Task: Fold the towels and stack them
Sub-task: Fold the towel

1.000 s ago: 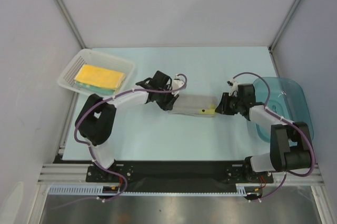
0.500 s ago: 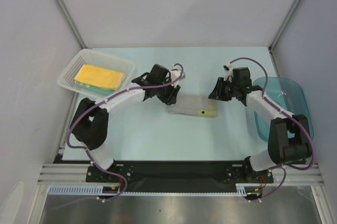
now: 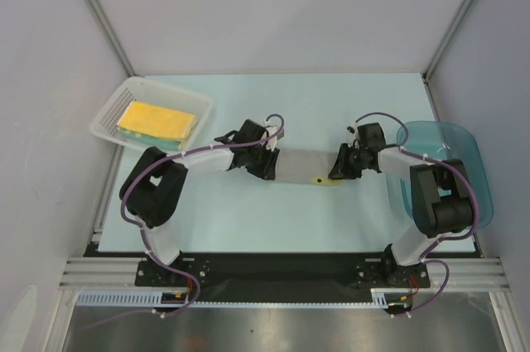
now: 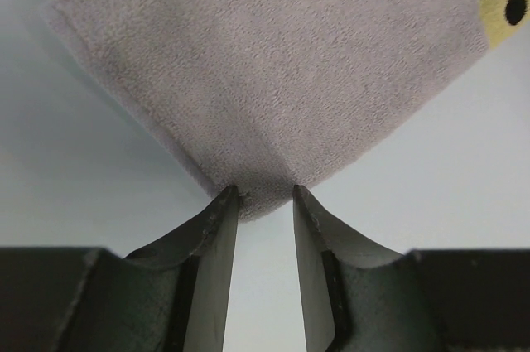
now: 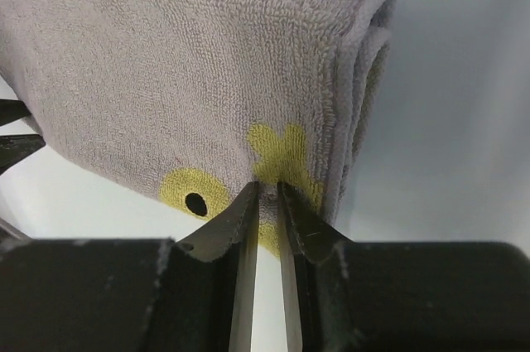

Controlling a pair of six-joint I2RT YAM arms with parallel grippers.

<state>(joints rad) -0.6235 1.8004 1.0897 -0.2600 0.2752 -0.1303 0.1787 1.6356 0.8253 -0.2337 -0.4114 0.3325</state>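
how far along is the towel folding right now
Done: a yellow folded towel lies in the white basket. In hand: a grey towel, already doubled over, lies on the table with the right pincer nipping one end and the left pincer still part open at the other. Left: finish folding and stack it.

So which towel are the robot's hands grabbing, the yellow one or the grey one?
The grey towel with the yellow chick face, lying in the middle of the table. The right gripper pinches one end; the left is still part open at the other. The yellow towel sits untouched in the white basket.

Two white arms with big black joints, thin purple cables looping along them, and dark hands with two fingers [image 4: 214, 253].
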